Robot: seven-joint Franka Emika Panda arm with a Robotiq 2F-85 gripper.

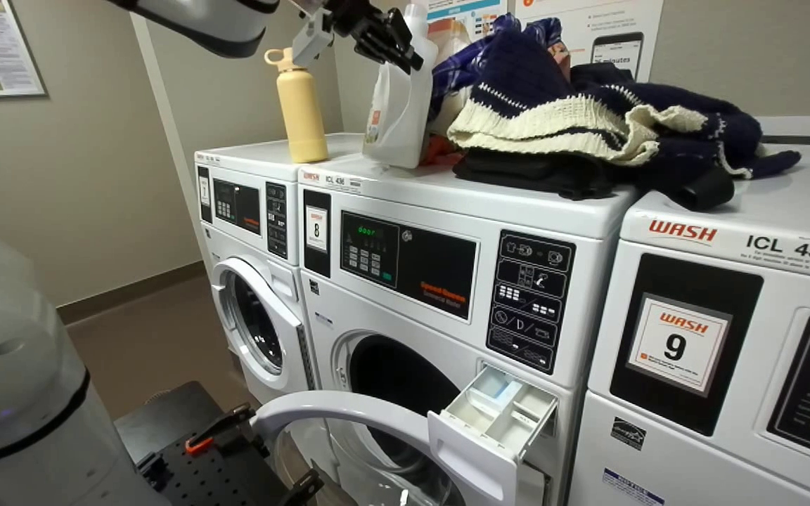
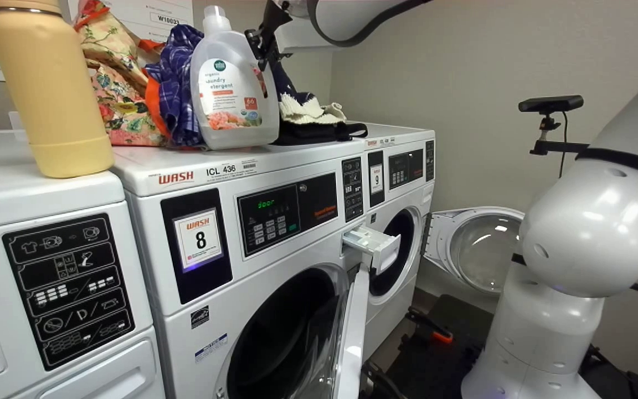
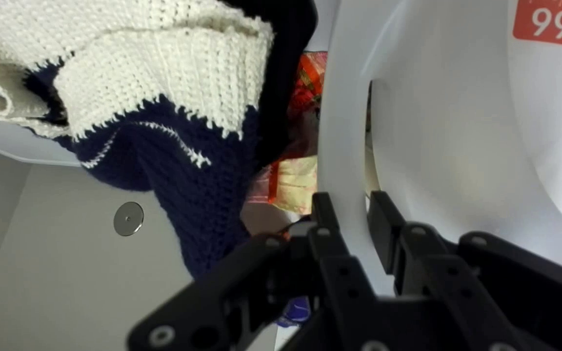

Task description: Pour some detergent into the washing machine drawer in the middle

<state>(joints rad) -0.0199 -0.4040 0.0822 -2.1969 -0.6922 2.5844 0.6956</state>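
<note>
The translucent white detergent jug (image 1: 398, 105) is upright on or just above the top of the middle washing machine (image 1: 405, 320). Its label (image 2: 230, 105) faces an exterior view; no blue cap shows on its neck. My gripper (image 1: 412, 60) is closed around the jug's handle, high on its side; this also shows in an exterior view (image 2: 261, 52). In the wrist view the fingers (image 3: 351, 204) lie on either side of the white handle (image 3: 344, 122). The drawer (image 1: 472, 457) is pulled out below the control panel, its compartments visible; it also shows in an exterior view (image 2: 388, 255).
A yellow bottle (image 1: 303, 116) stands on the neighbouring machine. A navy and cream sweater (image 1: 560, 119) and a flowered bag (image 2: 125, 94) lie beside the jug. The middle machine's round door (image 1: 356, 404) hangs open beside the drawer. A machine marked 9 (image 1: 672, 344) adjoins it.
</note>
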